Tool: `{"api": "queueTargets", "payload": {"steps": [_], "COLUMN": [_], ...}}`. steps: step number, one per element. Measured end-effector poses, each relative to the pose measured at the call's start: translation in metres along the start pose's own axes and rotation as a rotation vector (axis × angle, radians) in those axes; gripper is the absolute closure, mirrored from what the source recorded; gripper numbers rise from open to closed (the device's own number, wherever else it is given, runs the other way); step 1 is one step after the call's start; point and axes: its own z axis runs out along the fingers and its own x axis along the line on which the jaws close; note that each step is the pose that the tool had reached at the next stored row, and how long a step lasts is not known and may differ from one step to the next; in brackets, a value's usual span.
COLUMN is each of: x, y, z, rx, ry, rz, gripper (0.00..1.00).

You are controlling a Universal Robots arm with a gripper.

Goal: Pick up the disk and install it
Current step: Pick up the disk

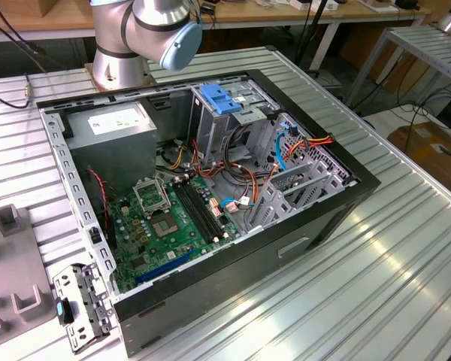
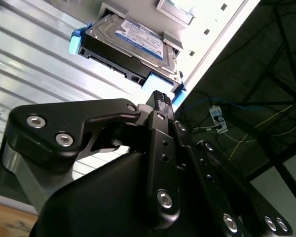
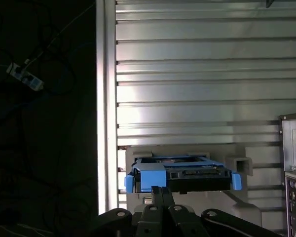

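My black metal gripper, seemingly pinched closed on nothing, hangs near the dark, blue-railed rectangular disk in its pale grey cradle; advancing like that, I'd shove it askew.

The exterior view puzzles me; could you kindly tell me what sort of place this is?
Probably a robotics lab or workshop: a robot arm stands on a ribbed metal table by an opened computer case, with wooden workbenches and trailing cables behind.
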Motion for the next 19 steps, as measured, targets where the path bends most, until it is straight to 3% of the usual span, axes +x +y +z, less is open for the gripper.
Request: {"api": "queueTargets", "payload": {"steps": [19], "x": [0.0], "y": [0.0], "z": [0.0], "rx": [-0.0007], "ry": [0.0049], "rz": [-0.109], "gripper": [0.89]}}
